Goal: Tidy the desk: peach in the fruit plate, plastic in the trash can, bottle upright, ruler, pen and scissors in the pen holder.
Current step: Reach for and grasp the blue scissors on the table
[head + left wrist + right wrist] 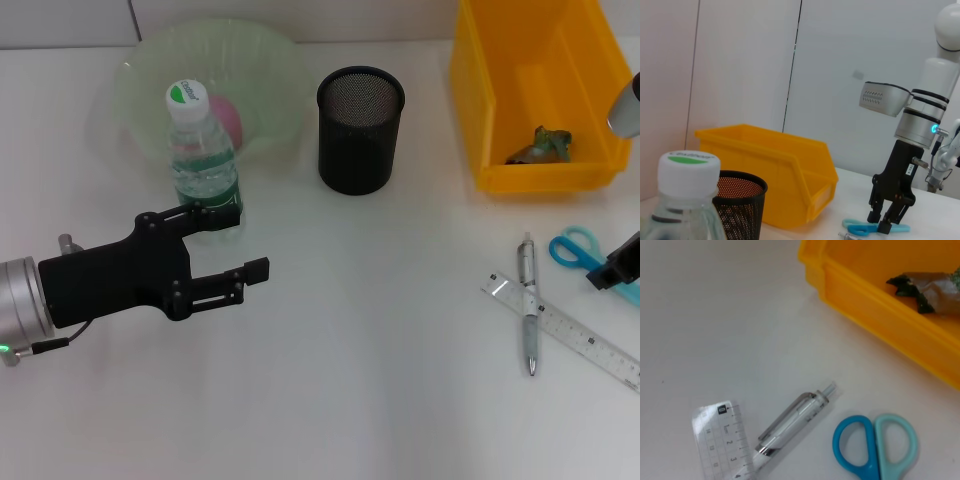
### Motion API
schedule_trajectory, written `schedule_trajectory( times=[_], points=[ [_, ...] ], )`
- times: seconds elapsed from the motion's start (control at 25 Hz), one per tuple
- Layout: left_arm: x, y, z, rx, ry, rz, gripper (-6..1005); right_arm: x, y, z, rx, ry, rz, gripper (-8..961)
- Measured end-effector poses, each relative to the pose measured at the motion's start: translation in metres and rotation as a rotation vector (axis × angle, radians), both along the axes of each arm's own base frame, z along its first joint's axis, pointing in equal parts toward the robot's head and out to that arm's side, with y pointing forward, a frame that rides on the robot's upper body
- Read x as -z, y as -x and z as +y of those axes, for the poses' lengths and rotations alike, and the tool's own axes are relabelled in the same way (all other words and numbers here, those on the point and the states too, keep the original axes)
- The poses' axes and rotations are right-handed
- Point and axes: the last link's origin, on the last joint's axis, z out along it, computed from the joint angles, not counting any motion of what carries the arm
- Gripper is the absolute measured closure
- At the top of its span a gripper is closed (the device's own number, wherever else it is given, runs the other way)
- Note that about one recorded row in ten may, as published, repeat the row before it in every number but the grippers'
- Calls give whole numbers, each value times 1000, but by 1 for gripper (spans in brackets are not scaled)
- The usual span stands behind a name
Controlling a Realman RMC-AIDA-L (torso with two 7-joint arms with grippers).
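Fingers of left gripper spread open beside upright water bottle; cap logo unreadable. Right gripper, fingers parted, hovers over scissors. Pen crosses ruler, marked "1 2 3", at 4 o'clock from mesh pen holder.

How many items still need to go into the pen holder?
3: the pen lying across the ruler, and the scissors beside them under the right gripper. The pen holder looks empty.

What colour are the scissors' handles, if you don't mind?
Blue and pale teal scissors handles, clearest in the right wrist view.
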Motion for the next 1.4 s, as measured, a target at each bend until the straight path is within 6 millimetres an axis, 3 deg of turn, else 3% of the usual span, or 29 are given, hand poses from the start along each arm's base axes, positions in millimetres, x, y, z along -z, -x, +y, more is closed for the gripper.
schedule_trajectory(
  times=[0.4, 0.6, 0.88, 1.12, 1.4],
  points=[
    [0, -1, 0, 0, -2, -3, 221, 2, 1, 1, -9, 1, -3, 626],
    [0, 0, 0, -5, -2, -4, 221, 1, 1, 0, -10, -4, 3, 761],
    [-1, 1, -2, -8, -5, -5, 221, -14, 10, -7, -37, -33, 62, 824],
    [-1, 2, -2, -8, -6, -6, 221, -44, 23, -15, -72, -85, 177, 929],
    [-1, 1, -1, -4, -4, -7, 221, -44, 17, -16, -46, -63, 110, 868]
  ],
)
